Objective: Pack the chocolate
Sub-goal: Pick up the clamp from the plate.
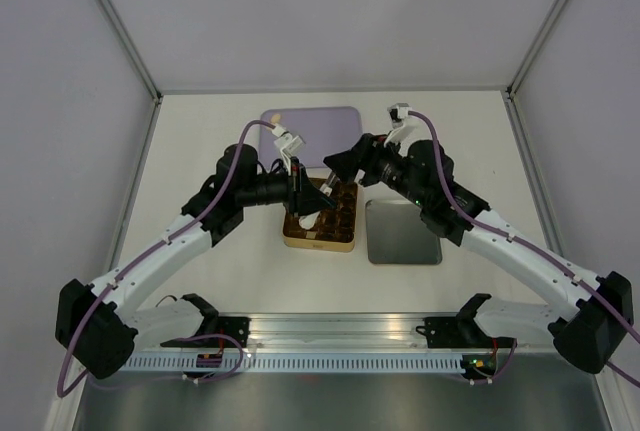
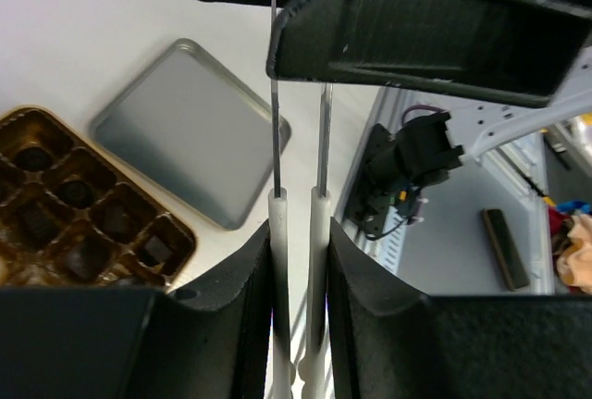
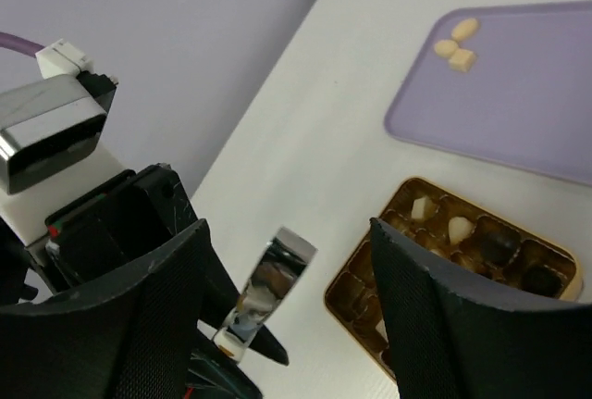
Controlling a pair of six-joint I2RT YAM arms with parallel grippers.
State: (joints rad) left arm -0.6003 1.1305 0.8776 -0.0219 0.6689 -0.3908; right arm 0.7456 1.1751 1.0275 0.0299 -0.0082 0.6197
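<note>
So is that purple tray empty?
No, three pale chocolate pieces lie together near one corner of the purple tray.

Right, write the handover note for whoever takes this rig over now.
Left gripper: shut on the tweezers, over the gold tin.
Right gripper: open, holding nothing, by the tin's far side.
Chocolate: pale pieces and dark pieces sit in the tin's cells; three cream pieces lie on the purple tray.
Done: several cells filled, count unclear.
Left: probably the three tray pieces go into the tin. The silver tray lies beside the tin.
</note>
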